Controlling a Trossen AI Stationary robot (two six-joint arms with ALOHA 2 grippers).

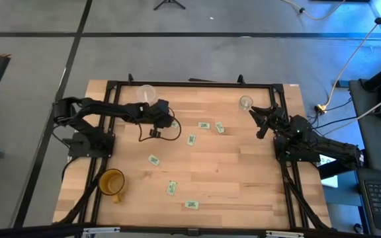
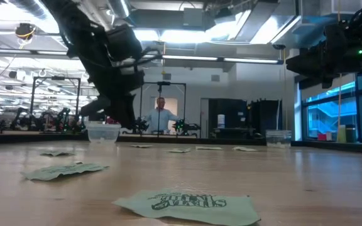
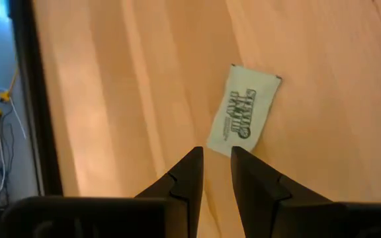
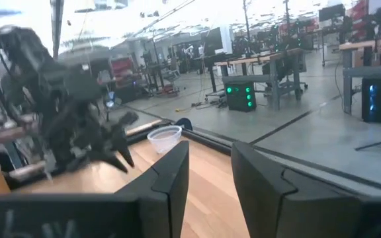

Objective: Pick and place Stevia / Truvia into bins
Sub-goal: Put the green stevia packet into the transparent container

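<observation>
Sachets lie scattered flat across the table, none in a cup yet. One sachet lies just ahead of the left gripper, fingers slightly parted and empty, likely lining up a pinch. The wide cloudy cup stands near it; the clear cup is near the right gripper, which waits raised, fingers apart, holding nothing.

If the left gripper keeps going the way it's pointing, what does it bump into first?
Probably the Stevia sachet lying flat on the table. The left gripper points down at it, fingers slightly apart, with nothing between. How far above the wood it hangs is hard to judge.
</observation>
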